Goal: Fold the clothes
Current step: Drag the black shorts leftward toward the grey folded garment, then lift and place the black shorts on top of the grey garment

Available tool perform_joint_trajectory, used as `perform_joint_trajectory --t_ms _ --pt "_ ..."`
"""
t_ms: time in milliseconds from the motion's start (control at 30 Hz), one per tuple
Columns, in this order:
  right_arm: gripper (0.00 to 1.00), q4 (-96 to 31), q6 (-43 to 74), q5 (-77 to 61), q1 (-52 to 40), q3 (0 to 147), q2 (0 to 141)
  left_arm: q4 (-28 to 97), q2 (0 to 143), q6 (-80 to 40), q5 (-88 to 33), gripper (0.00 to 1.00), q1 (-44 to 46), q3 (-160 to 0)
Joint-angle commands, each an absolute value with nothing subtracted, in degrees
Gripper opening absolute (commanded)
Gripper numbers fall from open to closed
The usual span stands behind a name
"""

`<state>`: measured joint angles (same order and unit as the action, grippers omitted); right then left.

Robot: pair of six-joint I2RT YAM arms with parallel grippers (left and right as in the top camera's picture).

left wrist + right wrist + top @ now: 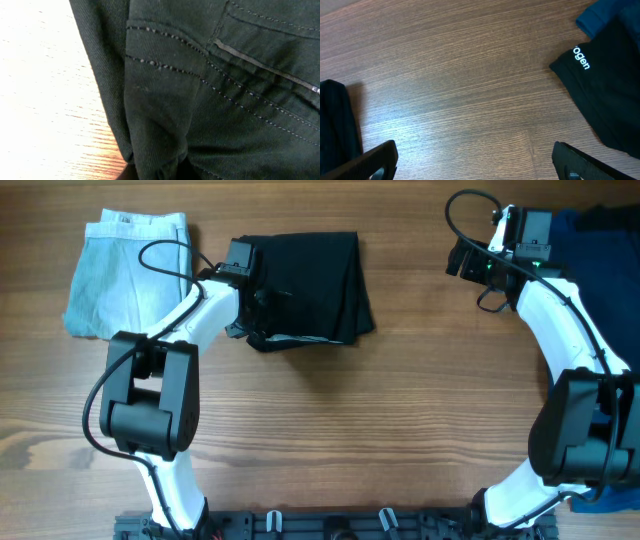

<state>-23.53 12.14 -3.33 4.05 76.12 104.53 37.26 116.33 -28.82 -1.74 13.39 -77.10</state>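
Wooden table [330, 440], black shorts [315, 275] lying half-folded left of centre, just beside pale-blue denim piece [125, 270]; left gripper [255, 305] pinched shut on shorts' left edge, right gripper [475, 165] spread wide, empty: lift low, carry edge squarely across, avoid dragging lower layer.

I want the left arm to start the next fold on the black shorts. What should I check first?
1. Left gripper shut at the left edge of the black shorts: ok.
2. Fabric actually pinched: ok.
3. Right gripper open over bare table, away from the shorts: ok.
4. Pale-blue denim lies apart from the shorts: ok.
5. Blue and black garments at the right lie far from the shorts: ok.
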Motion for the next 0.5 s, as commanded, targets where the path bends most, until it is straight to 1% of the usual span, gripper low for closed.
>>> perform_joint_trajectory --t_ms 0,100,300,400,467 --pt "0.99 -23.4 12.0 -2.6 4.0 76.2 104.8 38.5 117.4 -25.1 2.9 0.04 13.0 -76.4" --pt "0.99 -23.4 12.0 -2.6 4.0 76.2 104.8 38.5 115.5 -16.9 4.2 0.04 13.0 -79.1" --pt "1.0 -23.4 12.0 -2.6 4.0 76.2 104.8 38.5 108.0 -8.8 18.4 0.04 13.0 -82.7" --pt "0.99 -23.4 12.0 -2.6 4.0 76.2 104.8 37.3 104.8 -5.8 23.5 0.04 13.0 -83.3" --pt "1.0 -23.4 12.0 -2.6 4.0 76.2 104.8 35.3 101.3 -1.1 27.2 0.04 12.8 -83.3"
